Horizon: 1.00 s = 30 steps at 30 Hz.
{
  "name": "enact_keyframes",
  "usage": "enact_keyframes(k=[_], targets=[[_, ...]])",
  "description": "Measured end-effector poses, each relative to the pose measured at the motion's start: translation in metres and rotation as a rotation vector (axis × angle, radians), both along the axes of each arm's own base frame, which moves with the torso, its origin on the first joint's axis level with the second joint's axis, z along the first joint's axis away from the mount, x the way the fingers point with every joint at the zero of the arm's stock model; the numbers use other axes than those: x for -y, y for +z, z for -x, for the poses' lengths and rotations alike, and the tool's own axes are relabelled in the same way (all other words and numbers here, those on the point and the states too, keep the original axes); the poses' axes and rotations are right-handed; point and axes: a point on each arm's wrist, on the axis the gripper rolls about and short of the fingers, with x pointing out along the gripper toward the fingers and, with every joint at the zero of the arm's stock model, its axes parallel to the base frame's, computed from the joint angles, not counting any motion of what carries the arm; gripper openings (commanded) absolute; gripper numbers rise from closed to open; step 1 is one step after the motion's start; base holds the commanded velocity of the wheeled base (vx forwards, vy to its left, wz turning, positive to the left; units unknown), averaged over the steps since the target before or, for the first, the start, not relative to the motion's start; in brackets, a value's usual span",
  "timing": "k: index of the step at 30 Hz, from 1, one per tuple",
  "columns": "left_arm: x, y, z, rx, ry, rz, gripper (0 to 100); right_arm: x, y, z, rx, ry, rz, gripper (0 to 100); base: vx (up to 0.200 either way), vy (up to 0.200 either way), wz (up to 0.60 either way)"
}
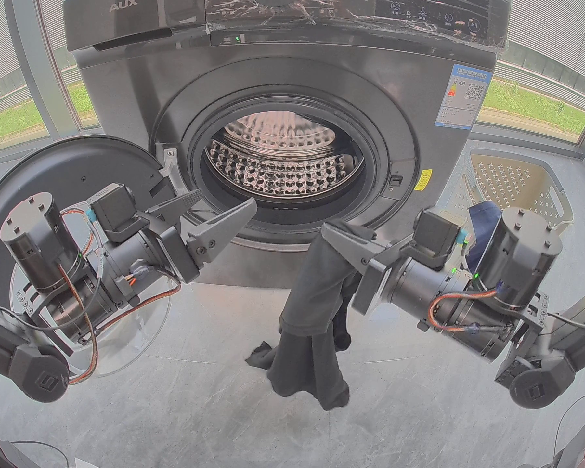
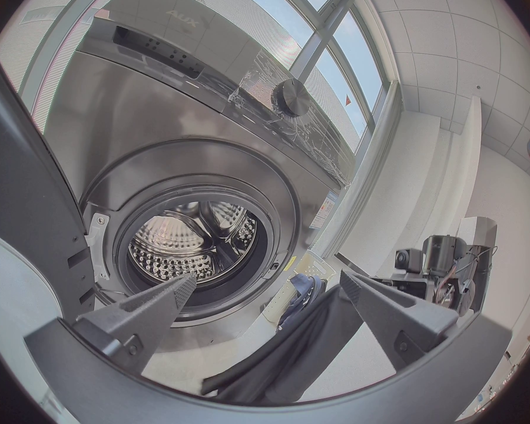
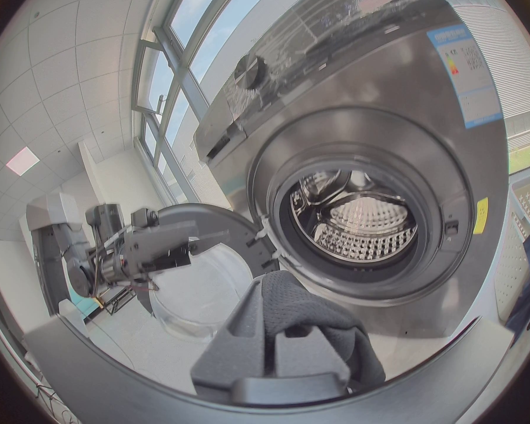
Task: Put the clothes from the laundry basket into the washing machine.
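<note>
Between right jaws, dark garment (image 1: 312, 307), hanging

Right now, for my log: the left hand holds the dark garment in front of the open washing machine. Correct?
No, the right hand holds the dark garment in front of the open washing machine; the head view shows it.

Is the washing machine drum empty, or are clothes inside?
Empty, as far as visible: the drum shows bare perforated metal, and the dark garment hangs outside from the right gripper.
</note>
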Motion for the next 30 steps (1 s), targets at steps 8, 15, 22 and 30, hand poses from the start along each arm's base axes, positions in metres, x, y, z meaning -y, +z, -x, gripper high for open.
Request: enact_keyframes(k=[8, 15, 22, 30], targets=[[0.002, -0.013, 0.007, -0.035, -0.026, -0.033, 100, -0.003, 0.021, -0.007, 0.053, -0.035, -0.065, 0, 0.000, 0.000, 0.00], [0.015, -0.036, 0.019, -0.072, -0.090, -0.115, 100, -0.013, 0.026, -0.013, 0.062, -0.057, -0.098, 0, 0.000, 0.000, 0.00], [0.033, -0.051, 0.010, -0.056, -0.122, -0.152, 100, -0.019, 0.024, -0.013, 0.058, -0.046, -0.099, 0, 0.000, 0.000, 0.00], [0.044, -0.063, -0.016, -0.034, -0.096, -0.168, 100, -0.023, 0.023, -0.010, 0.054, -0.032, -0.096, 0, 0.000, 0.000, 0.00]])
